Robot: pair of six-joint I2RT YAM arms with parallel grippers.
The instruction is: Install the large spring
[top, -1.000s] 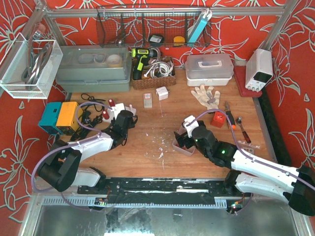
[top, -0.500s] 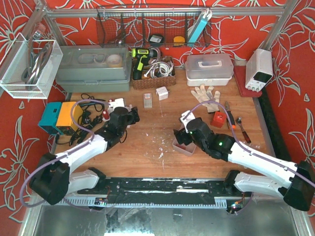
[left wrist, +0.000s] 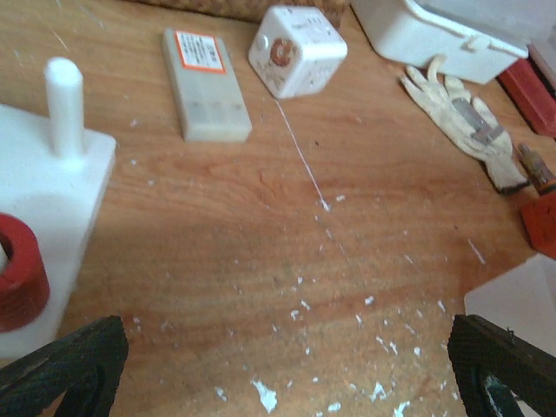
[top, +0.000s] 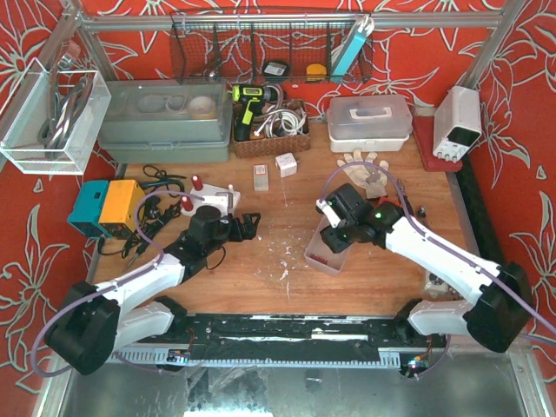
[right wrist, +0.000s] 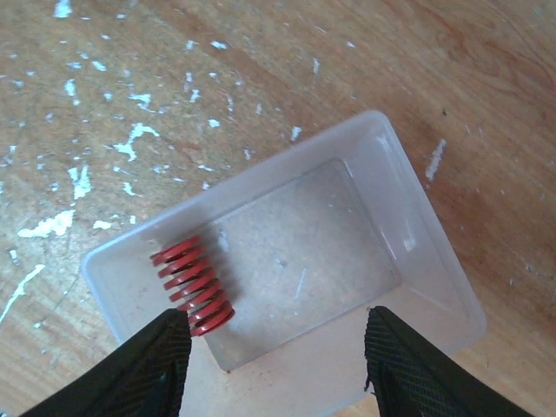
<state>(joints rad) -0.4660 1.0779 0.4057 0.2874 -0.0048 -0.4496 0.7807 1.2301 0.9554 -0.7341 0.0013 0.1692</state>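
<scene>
A red coil spring [right wrist: 193, 287] lies on its side in the corner of a clear plastic tray [right wrist: 261, 165]. My right gripper [right wrist: 278, 347] hovers over that tray [top: 317, 261], open; its left finger is close beside the spring, with nothing between the fingers. A white peg base [left wrist: 52, 200] carries another red spring [left wrist: 17, 278] round a peg, next to a bare white peg [left wrist: 65, 100]. I cannot tell which spring is the large one. My left gripper [left wrist: 278, 373] stands wide open over bare wood, right of the base [top: 213, 198].
A white cube [left wrist: 295, 52], a flat white box with an orange label [left wrist: 207, 84] and a work glove [top: 365, 169] lie behind the grippers. A teal and orange box [top: 109, 207] sits at the left. A black rail [top: 278, 330] runs along the front edge.
My left gripper has opened and drawn back to the right, away from the white base. My right gripper has moved over the tray, its jaws narrower than before.
</scene>
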